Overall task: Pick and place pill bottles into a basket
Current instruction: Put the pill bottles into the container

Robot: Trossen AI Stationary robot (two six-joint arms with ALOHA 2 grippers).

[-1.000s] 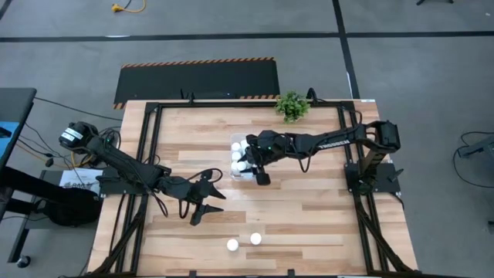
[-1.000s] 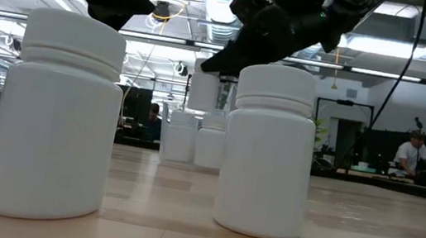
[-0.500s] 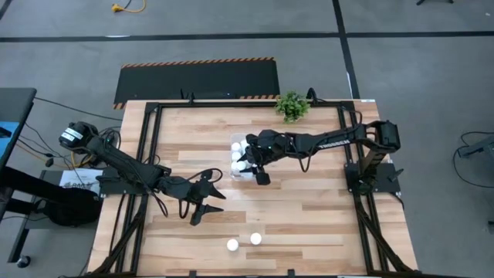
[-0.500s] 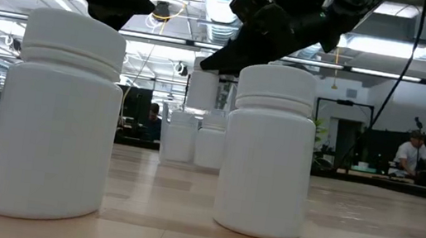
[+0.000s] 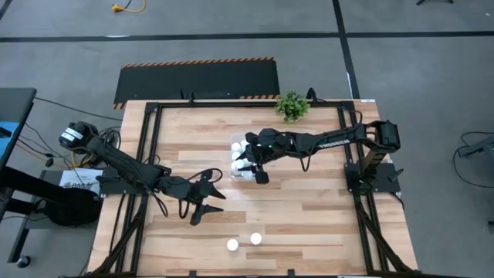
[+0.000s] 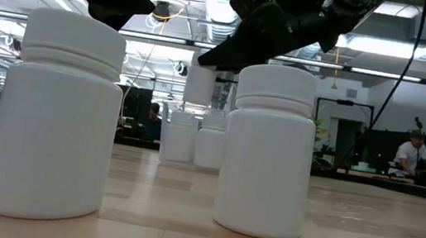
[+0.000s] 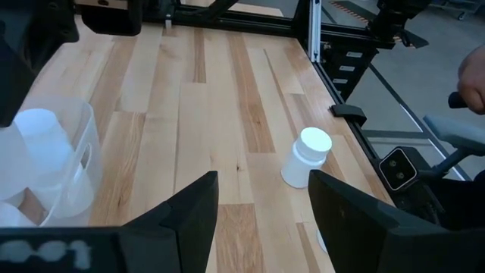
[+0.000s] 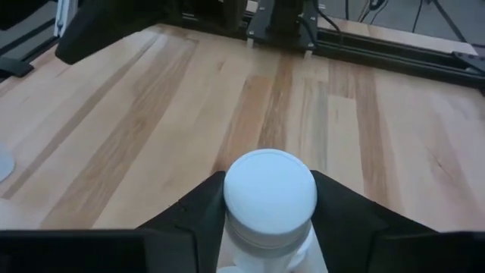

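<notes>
My right gripper point(image 5: 251, 164) is shut on a white pill bottle point(image 8: 269, 193) and hangs over the clear basket point(image 5: 234, 174) at mid-table, which holds several bottles point(image 6: 181, 135). In the low view the held bottle point(image 6: 199, 84) hangs above them. My left gripper point(image 5: 207, 202) stands open above bare wood, nearer the front edge and left of the basket. Two more bottles point(image 5: 232, 245) point(image 5: 255, 239) stand upright near the front edge. One of them point(image 7: 307, 157) shows past the left fingers, with the basket's wall point(image 7: 79, 163) off to one side. My right gripper pinches the bottle between its two fingers point(image 8: 201, 216), one on each side of the body just under the cap point(image 8: 265, 227). The fingers slant down from the table's right side. The bottle stays upright, cap up, lifted clear above the basket.
A small green plant point(image 5: 292, 106) stands at the far edge. Black frame rails point(image 5: 150, 154) run along the table's sides. A black mat with striped edges point(image 5: 197, 77) lies beyond the far edge. A person point(image 6: 413, 151) sits far back in the room.
</notes>
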